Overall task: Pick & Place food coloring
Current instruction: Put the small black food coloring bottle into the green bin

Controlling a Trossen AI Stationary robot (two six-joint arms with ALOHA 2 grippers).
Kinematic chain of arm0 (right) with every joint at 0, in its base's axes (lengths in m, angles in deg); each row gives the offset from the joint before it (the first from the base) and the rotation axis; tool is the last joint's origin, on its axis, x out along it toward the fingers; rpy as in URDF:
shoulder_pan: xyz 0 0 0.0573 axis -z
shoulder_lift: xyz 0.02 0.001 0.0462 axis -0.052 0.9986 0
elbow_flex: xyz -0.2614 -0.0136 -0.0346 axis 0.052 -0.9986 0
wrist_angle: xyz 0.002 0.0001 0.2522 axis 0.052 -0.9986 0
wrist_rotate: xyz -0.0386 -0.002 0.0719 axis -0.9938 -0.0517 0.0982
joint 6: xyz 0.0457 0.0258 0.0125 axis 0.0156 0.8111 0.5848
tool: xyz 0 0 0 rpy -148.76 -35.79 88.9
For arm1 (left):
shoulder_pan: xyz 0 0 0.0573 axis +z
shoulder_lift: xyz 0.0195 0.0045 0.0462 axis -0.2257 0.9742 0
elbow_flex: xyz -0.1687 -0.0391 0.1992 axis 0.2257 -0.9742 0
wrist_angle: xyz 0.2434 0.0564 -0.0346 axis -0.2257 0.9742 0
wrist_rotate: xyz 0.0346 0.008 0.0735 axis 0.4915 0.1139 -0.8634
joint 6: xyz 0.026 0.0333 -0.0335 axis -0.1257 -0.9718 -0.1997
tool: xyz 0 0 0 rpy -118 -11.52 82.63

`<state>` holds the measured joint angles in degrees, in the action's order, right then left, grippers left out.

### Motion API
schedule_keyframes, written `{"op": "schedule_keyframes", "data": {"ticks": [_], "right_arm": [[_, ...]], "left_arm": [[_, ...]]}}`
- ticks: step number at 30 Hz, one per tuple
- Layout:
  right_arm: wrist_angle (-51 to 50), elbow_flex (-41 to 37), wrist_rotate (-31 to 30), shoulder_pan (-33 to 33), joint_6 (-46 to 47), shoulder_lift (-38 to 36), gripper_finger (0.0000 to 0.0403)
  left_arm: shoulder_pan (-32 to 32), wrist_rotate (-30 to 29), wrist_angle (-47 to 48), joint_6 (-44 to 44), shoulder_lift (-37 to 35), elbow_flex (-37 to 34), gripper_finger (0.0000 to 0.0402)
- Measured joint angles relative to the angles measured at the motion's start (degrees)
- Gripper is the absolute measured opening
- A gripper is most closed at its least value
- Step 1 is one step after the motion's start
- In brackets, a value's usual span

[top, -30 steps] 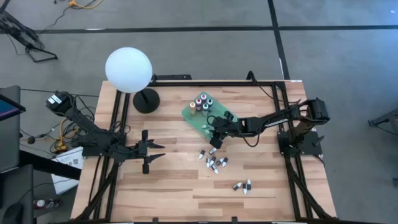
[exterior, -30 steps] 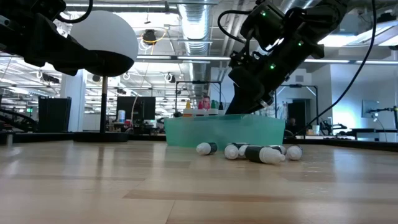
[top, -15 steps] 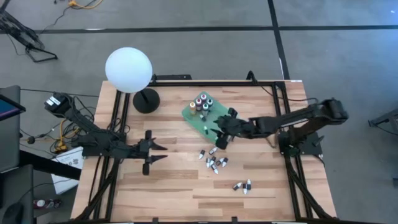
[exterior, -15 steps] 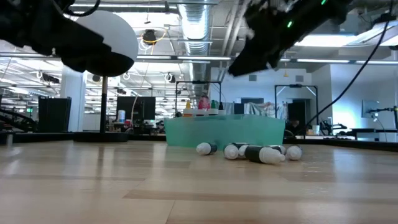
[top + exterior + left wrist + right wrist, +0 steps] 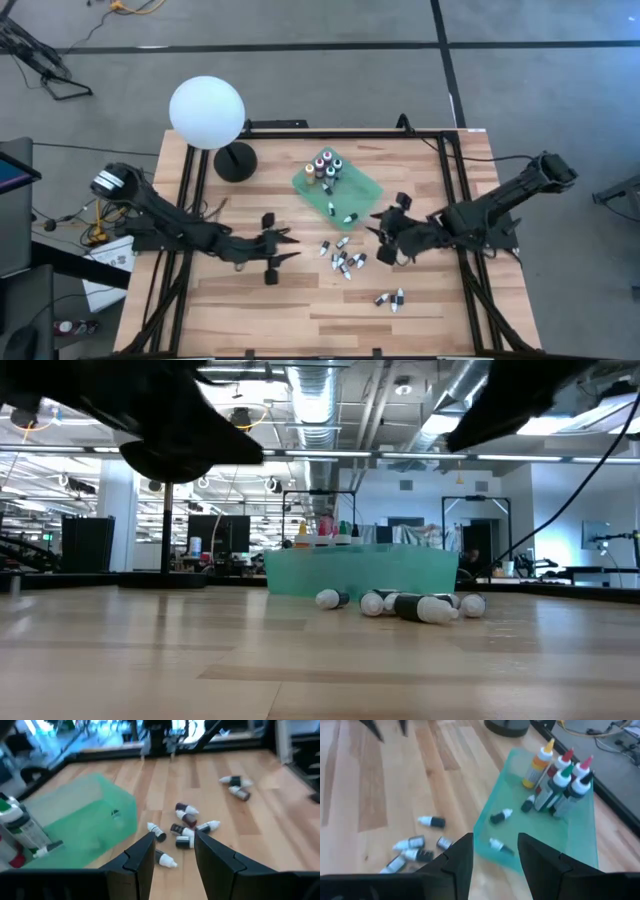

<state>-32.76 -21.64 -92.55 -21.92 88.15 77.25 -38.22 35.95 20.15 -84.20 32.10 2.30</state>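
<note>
Several tiny food coloring bottles (image 5: pixel 341 261) lie loose on the wood table near the green tray (image 5: pixel 352 190), and three lie nearer the table's near edge. Taller bottles (image 5: pixel 559 781) stand in the tray's far corner. Three small ones (image 5: pixel 500 816) lie on its floor. My left gripper (image 5: pixel 289 246) is open, left of the loose cluster (image 5: pixel 185 829), with its fingers pointing at it. My right gripper (image 5: pixel 378 240) is open above the table, right of the cluster and off the tray's near corner (image 5: pixel 482 840).
A white globe lamp (image 5: pixel 207 112) on a black base (image 5: pixel 236 161) stands at the far left of the table. Black frame rails run along the left and right table edges. Bare wood lies between the left gripper and the near edge.
My right gripper has drawn back from the tray's near corner toward the table's right and near edges, and in the low view it has risen toward the top of the picture. My left gripper has moved right, toward the loose bottles. The loose bottles have kept their places.
</note>
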Motion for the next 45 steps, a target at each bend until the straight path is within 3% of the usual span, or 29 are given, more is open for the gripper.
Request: {"op": "schedule_keyframes", "data": {"ticks": [10, 16, 21, 33, 45], "right_arm": [[-10.98, 0.00, -5.48, -13.17, 18.35, -0.15, 0.0141], [-14.04, 0.00, -6.62, -19.06, 26.24, -0.15, 0.0143], [-16.40, 0.00, -7.50, -22.70, 32.41, -0.15, 0.0143], [-16.56, 0.00, -11.13, -25.95, 33.67, -0.10, 0.0143], [-16.09, -0.02, -11.13, -26.46, 33.74, -0.10, 0.0143]], "left_arm": [[5.02, 3.01, 13.41, 3.29, 15.37, 15.34, 0.0132], [8.59, 10.12, 15.24, 7.71, 20.18, 19.34, 0.0132], [10.57, 10.78, 16.31, 10.05, 21.40, 20.04, 0.0134], [12.24, 11.47, 13.83, 11.15, 24.19, 20.19, 0.0206], [12.62, 11.42, 9.12, 10.91, 28.17, 20.09, 0.0210]]}}
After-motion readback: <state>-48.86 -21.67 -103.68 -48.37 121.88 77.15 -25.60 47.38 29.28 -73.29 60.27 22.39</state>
